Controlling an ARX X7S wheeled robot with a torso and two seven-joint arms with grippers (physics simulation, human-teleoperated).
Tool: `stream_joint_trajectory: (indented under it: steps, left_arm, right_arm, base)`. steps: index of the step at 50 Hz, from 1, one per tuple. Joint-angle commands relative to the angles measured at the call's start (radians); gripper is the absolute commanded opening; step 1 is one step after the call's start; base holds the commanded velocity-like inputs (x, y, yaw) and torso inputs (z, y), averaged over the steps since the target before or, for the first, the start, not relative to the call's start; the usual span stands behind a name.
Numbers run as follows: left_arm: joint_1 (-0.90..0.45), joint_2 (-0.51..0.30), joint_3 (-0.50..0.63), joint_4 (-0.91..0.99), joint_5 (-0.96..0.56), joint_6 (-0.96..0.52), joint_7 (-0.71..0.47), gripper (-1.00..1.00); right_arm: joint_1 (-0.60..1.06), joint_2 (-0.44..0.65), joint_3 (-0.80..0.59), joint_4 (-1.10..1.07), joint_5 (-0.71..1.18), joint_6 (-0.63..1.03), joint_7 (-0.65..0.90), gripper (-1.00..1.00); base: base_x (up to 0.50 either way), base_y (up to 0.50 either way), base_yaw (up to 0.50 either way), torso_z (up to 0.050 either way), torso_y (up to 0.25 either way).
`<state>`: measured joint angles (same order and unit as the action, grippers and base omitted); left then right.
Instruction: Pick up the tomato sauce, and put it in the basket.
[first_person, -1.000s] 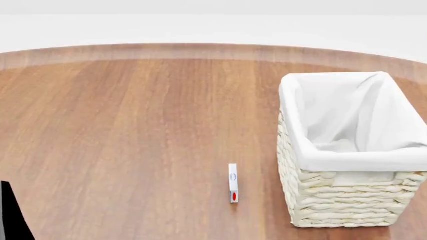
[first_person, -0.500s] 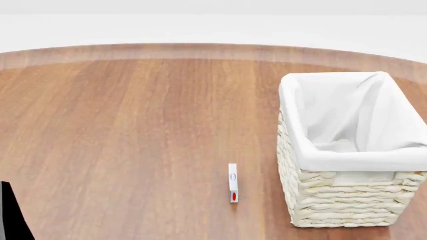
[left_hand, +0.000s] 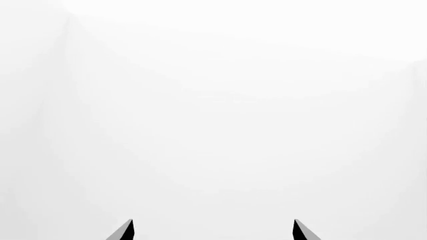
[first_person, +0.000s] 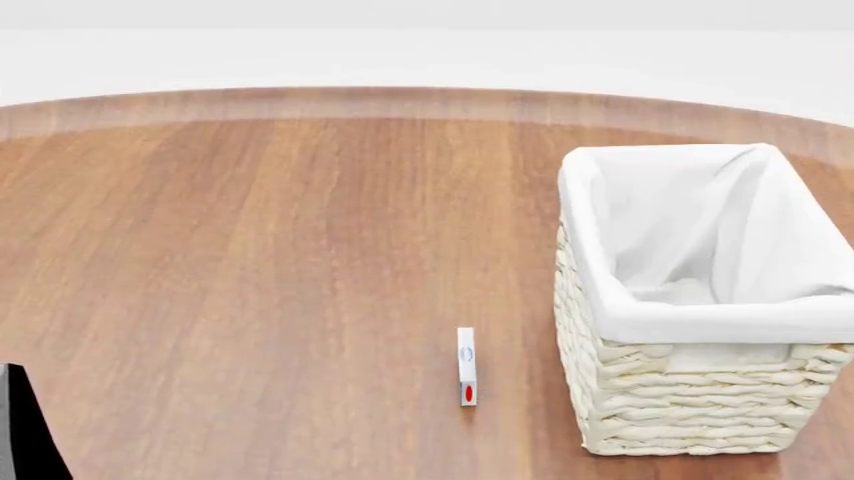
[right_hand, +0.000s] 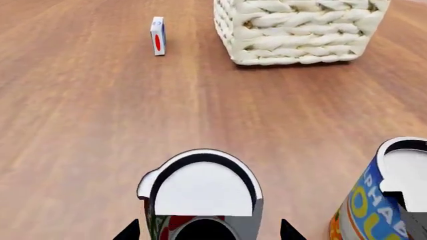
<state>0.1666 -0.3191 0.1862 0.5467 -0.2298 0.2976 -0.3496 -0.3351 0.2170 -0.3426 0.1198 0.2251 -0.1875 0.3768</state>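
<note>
The tomato sauce (right_hand: 200, 192) is a small tin can with a red and green label and a silvery-white top. It shows only in the right wrist view, standing on the wooden table. My right gripper (right_hand: 210, 231) is open, with one fingertip on each side of the can and a gap to it on both sides. The basket (first_person: 694, 400), cream wicker with a white liner, stands at the right of the head view and beyond the can in the right wrist view (right_hand: 293, 30). My left gripper (left_hand: 213, 230) is open and empty, facing plain white.
A blue-and-yellow labelled can (right_hand: 390, 200) stands close beside the tomato sauce. A small white box with a red dot (first_person: 466, 366) stands on edge left of the basket, and it also shows in the right wrist view (right_hand: 157, 36). A black part of my left arm (first_person: 20, 430) shows at the lower left.
</note>
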Motion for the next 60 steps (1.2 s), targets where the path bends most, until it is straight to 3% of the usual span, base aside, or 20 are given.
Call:
stream_joint_trajectory:
  steps: [1,10,11,30,60]
  left_arm:
    - [0.001,-0.003,0.005,0.004,0.007,-0.002,-0.005,1.00]
    - [-0.001,-0.004,0.009,-0.003,0.009,0.002,-0.007,1.00]
    - [-0.001,-0.004,0.010,-0.001,0.009,0.001,-0.008,1.00]
    - [-0.002,-0.010,0.014,-0.003,0.005,0.004,-0.013,1.00]
    - [0.002,-0.021,0.002,-0.014,-0.012,0.020,-0.026,1.00]
  right_arm:
    - [0.024,-0.017,-0.004,0.098,0.024,-0.036,-0.025,1.00]
    - [0.038,-0.022,-0.014,0.142,0.022,-0.050,-0.033,1.00]
    - [0.038,-0.022,-0.015,0.143,0.021,-0.050,-0.032,-1.00]
    - [0.048,-0.018,-0.029,0.143,0.019,-0.057,-0.030,-1.00]
    - [0.035,0.105,-0.032,-0.396,-0.088,0.164,0.102,-1.00]
  base:
    - [0.00,0.00,0.00,0.000,0.000]
    - [0.00,0.00,0.00,0.000,0.000]
    - [0.00,0.00,0.00,0.000,0.000]
    - [0.00,0.00,0.00,0.000,0.000]
    - [0.00,0.00,0.00,0.000,0.000]
